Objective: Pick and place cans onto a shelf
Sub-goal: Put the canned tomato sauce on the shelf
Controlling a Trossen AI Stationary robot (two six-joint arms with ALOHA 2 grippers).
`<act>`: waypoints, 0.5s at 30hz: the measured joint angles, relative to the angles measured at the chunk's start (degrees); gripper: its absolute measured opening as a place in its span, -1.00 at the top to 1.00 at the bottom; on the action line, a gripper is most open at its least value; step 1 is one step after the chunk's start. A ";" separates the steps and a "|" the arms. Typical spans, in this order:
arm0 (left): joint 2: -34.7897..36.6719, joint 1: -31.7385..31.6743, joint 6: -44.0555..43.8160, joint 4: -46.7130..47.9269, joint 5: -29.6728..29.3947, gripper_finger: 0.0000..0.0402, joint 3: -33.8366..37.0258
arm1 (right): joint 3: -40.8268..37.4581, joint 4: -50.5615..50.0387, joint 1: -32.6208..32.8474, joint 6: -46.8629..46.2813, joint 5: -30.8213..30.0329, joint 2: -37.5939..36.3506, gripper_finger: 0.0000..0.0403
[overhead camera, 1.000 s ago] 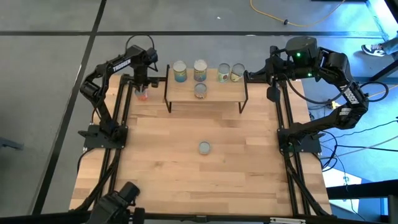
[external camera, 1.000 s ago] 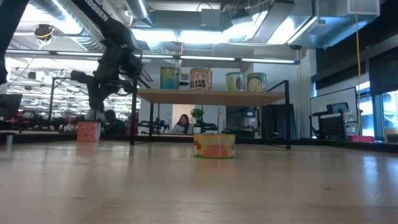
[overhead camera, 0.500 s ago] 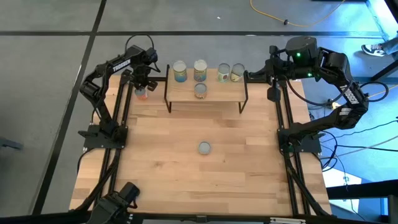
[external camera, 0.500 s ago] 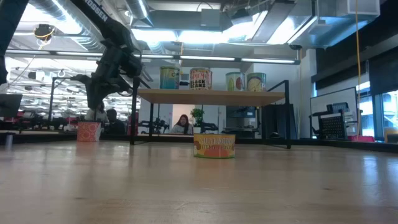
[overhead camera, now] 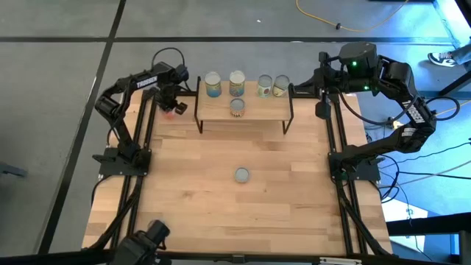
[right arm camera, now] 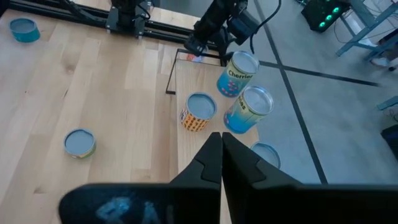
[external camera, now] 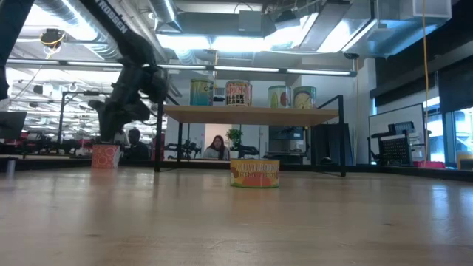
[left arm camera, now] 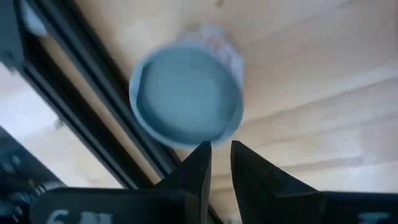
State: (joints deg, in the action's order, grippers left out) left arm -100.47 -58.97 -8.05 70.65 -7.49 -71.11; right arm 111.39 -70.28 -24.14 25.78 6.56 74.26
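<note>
At the worktop's far left corner, the left gripper point(overhead camera: 174, 98) hangs over a red-orange can point(overhead camera: 170, 110), fingers nearly together, gripping nothing; alignment precedes grasping. The right gripper point(overhead camera: 321, 110) waits closed beside the shelf point(overhead camera: 243, 110).

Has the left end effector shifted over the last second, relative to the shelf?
Yes. In the high view the left end effector has drifted slightly toward the shelf, and now sits over the red-orange can at the table's far left.
</note>
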 joint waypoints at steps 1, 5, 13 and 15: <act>0.00 0.36 1.08 -0.69 -0.37 0.73 -0.19 | 0.00 0.01 0.01 0.00 -0.02 0.00 0.98; -0.02 0.88 2.90 -1.64 -0.65 0.73 -0.20 | -0.02 0.02 0.01 0.00 0.00 0.00 0.98; -0.02 0.05 2.25 -1.50 0.34 0.73 -0.20 | -0.01 0.14 0.00 0.00 0.00 0.00 0.98; -0.02 0.05 2.23 -1.81 0.81 0.73 -0.20 | -0.01 0.13 0.01 0.00 0.01 0.00 0.98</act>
State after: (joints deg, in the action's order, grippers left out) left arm -100.49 -58.92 -5.82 68.84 -6.67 -71.31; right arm 111.39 -70.15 -24.13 25.78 6.57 74.26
